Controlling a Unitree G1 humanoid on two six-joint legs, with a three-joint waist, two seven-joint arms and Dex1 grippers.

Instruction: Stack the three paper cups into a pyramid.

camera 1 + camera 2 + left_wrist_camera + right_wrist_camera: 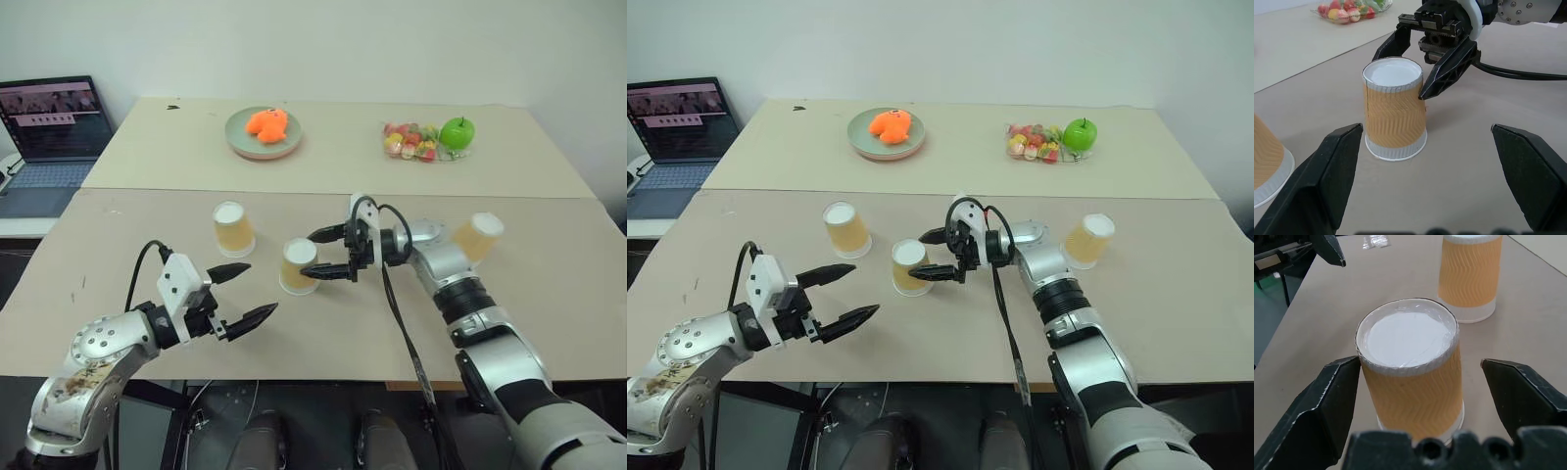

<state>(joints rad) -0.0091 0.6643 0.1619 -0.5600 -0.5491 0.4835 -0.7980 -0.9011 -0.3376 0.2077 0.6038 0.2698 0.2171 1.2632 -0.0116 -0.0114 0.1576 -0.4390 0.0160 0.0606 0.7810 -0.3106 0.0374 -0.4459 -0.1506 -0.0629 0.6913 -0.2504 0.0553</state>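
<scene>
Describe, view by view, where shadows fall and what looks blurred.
Left eye view: soft, even light, faint shadows beneath the cups. Left wrist view: the middle cup casts a soft shadow on the table; the near left cup looks slightly soft. Right wrist view: the far cup stays fairly sharp.

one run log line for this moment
phase: base cups being set | right gripper: open around middle cup | left gripper: open, empty | other cups: left, right | pyramid: not started

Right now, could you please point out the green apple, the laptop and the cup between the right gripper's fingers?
green apple (457, 131), left eye view, its front.
laptop (51, 119), left eye view, its screen.
cup (1411, 390), right wrist view, its ribbed side.
</scene>
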